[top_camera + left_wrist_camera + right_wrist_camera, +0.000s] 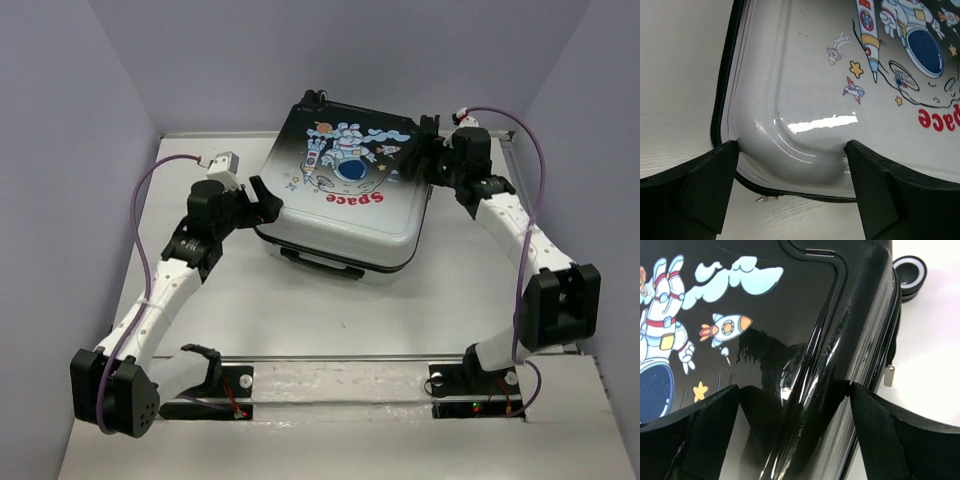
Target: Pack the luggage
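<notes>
the closed luggage [345, 190] lies flat on the counter [300, 310], the left fingers [700, 185] spread astride its silver corner and the right fingers [890, 435] spread over its black edge, so the shell is probably best pressed evenly from both sides.

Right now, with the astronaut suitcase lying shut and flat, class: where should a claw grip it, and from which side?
Probably the black carry handle on the near side wall of the suitcase, approached low from the robot's side. The glossy shell looks too broad and rounded to pinch; the handle is a slim bar.
</notes>
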Motion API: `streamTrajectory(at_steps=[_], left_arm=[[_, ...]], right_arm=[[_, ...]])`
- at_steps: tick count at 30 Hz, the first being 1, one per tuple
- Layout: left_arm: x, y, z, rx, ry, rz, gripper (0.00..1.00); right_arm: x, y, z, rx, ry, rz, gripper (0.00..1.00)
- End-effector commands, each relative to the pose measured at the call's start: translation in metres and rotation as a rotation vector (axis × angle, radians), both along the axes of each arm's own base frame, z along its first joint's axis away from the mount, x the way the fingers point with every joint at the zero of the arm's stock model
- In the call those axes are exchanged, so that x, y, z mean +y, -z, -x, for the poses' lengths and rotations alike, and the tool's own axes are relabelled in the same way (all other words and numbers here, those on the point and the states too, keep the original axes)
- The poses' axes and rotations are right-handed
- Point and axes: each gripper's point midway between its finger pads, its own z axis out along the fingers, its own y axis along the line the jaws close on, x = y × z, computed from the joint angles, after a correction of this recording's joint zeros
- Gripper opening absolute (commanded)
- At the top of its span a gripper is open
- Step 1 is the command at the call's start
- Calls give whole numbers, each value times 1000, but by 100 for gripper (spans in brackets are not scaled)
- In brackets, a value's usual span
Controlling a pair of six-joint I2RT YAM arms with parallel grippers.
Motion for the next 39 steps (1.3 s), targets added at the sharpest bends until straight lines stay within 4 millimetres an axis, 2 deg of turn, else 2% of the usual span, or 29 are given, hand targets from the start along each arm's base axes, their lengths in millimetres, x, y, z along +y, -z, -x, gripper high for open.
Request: streamTrajectory(at_steps=[1, 2, 3, 5, 6, 9, 10, 11, 13, 14, 16, 18, 19, 20, 21, 22, 23, 24, 26, 27, 28, 31, 32, 33, 34, 35, 37, 38, 39], left_arm=[[-93, 44, 85, 192, 380, 86, 91], [-110, 45, 103, 199, 435, 97, 90], [-120, 34, 111, 186, 452, 141, 90], [-138, 21, 128, 157, 491, 190, 90], [-157, 12, 146, 156, 549, 227, 90], [-182, 0, 166, 152, 601, 262, 90], [-196, -7, 182, 150, 653, 282, 90], [-205, -19, 186, 130, 670, 298, 90], [-226, -21, 204, 138, 728, 301, 90], [-236, -30, 204, 122, 740, 307, 91], [-248, -37, 211, 115, 770, 308, 91], [-253, -57, 204, 63, 769, 296, 91], [-245, -58, 199, 61, 726, 254, 91], [-239, -82, 192, 5, 692, 259, 92], [-215, -96, 177, -45, 612, 214, 93], [-200, -127, 166, -104, 569, 232, 94], [-184, -125, 154, -107, 522, 202, 95], [-149, -159, 125, -191, 416, 207, 96], [-105, -183, 92, -243, 271, 162, 98], [-86, -179, 73, -234, 198, 121, 99], [-50, -176, 46, -235, 94, 81, 99], [-14, -159, 7, -195, 30, 90, 99], [25, -151, -15, -175, -73, 98, 98], [43, -132, -31, -123, -129, 99, 98], [84, -128, -46, -129, -235, 113, 97], [102, -121, -54, -115, -289, 150, 86], [128, -93, -70, -61, -336, 200, 65], [138, -85, -75, -48, -362, 213, 54], [149, -65, -85, -3, -405, 230, 30]], right_arm=[[95, 12, 17, 100, -482, -180, 90], [104, 1, 16, 93, -535, -207, 89], [107, 5, 13, 109, -551, -216, 89], [117, -19, 12, 66, -631, -238, 88], [119, -21, 8, 71, -645, -239, 88], [123, -33, 5, 78, -696, -220, 89], [124, -55, -2, 31, -705, -207, 89], [125, -43, -6, 77, -709, -196, 90], [128, -59, -13, 42, -727, -188, 93], [129, -52, -18, 66, -726, -192, 93], [130, -60, -25, 58, -723, -188, 94], [122, -49, -39, 84, -642, -141, 96], [116, -48, -44, 81, -595, -108, 97], [103, -35, -51, 95, -507, -52, 98], [93, -46, -49, 65, -459, -18, 98], [79, -47, -56, 42, -378, 36, 100], [73, -52, -54, 21, -351, 52, 100], [66, -60, -43, -2, -333, 63, 100], [60, -71, -38, -45, -311, 73, 100], [57, -65, -33, -32, -298, 78, 100], [53, -74, -25, -51, -286, 75, 100], [54, -74, -19, -70, -288, 56, 100], [53, -70, -17, -59, -282, 52, 100], [47, -67, -19, -52, -244, 62, 96], [39, -56, -19, -23, -199, 60, 88], [29, -67, -20, -63, -153, 57, 46], [9, -67, -24, -72, -94, 24, 7], [2, -66, -25, -71, -74, 17, 7], [-5, -59, -25, -61, -50, 19, 7]])
